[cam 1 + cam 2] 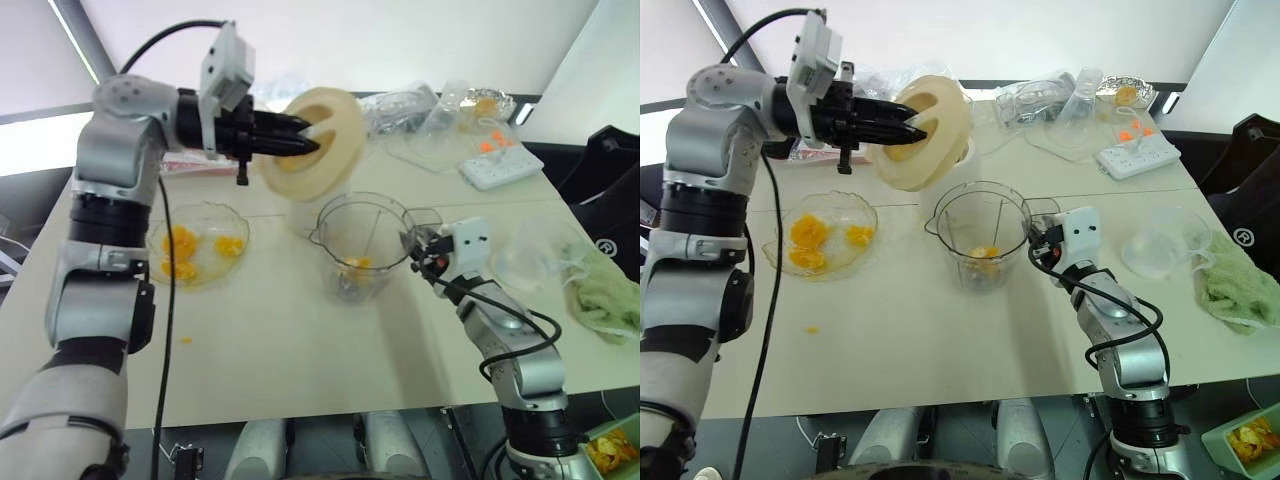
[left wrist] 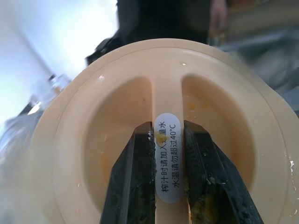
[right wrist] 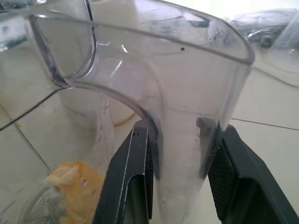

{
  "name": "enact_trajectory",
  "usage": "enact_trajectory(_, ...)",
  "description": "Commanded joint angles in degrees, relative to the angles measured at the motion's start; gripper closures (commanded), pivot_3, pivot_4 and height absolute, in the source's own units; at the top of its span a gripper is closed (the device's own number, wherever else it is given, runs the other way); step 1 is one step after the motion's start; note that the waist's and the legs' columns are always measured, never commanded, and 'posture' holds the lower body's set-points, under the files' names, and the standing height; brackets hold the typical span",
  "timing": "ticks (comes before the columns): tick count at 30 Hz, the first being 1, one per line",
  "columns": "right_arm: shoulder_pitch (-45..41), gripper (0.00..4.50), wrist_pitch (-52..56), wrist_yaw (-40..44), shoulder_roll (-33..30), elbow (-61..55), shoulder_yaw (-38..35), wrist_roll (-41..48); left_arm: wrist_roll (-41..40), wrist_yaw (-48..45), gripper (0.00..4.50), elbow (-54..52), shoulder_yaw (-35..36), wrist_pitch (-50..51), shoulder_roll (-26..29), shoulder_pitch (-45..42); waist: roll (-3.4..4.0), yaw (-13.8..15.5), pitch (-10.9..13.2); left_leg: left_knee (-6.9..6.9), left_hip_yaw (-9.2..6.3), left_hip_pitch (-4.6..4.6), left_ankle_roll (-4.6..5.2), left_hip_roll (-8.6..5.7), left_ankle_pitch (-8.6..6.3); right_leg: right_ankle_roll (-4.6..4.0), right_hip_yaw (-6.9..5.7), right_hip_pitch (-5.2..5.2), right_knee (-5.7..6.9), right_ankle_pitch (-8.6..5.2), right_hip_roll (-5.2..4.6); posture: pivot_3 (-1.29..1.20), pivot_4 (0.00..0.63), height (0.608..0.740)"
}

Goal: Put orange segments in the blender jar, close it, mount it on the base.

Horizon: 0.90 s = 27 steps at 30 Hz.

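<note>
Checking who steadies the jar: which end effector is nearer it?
Right. The right end effector grips the jar by its handle; the left end effector holds the lid above it.

The jar (image 1: 982,232) is big, clear and open on top. It stands upright in the middle of the counter (image 1: 940,340). It has a spout, ribs and a handle (image 3: 196,121) on its side. One orange piece (image 1: 984,252) lies at the bottom of the jar. More orange pieces (image 1: 808,240) lie in a glass bowl (image 1: 820,235) near the jar, shiny and yellow-orange. The base (image 1: 305,212) is cream-white and stands just behind the jar, mostly hidden.
</note>
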Motion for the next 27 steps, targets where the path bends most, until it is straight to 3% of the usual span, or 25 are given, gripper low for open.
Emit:
enact_trajectory(1, -0.6, 3.53, -1.3, 0.4, 0.6, -3.0, 0.2, 0.1, -2.2, -2.1, 4.23, -2.1, -0.4, 1.2, -0.8, -2.1, 0.00, -0.2, 0.0, 0.01, 0.01, 0.00, 0.00, -0.01, 0.00, 0.00, 0.01, -0.04, 0.08, 0.00, 0.00, 0.00, 0.150, 0.740)
enact_trajectory(13, -0.9, 3.53, -1.4, 1.0, 1.0, -3.3, 0.4, -0.9, -1.4, -4.8, 4.23, -3.0, -6.6, 2.1, -6.4, 2.3, 0.00, -0.2, 0.0, 0.03, 0.00, 0.01, 0.00, 0.01, 0.01, -0.02, 0.03, -0.09, 0.18, 0.00, 0.05, 0.00, 0.150, 0.740)
enact_trajectory(21, -0.5, 3.53, -1.1, 0.6, 1.6, -4.6, 0.5, -1.1, 3.3, -6.4, 4.23, 0.1, -11.0, -4.9, -7.6, 5.1, 0.00, 0.0, 0.0, 0.04, -0.01, 0.00, 0.00, 0.01, 0.01, -0.02, 0.02, -0.09, 0.18, 0.00, 0.06, 0.00, 0.150, 0.740)
enact_trajectory(27, -0.1, 3.53, -1.0, 0.1, 2.3, -5.4, 0.8, -1.5, 8.9, -5.5, 4.23, 8.0, -13.6, -12.7, -10.7, 4.2, 0.00, 0.1, 0.0, 0.05, 0.00, 0.02, 0.00, 0.00, 0.01, -0.02, 0.02, -0.06, 0.18, 0.00, 0.05, 0.00, 0.150, 0.740)
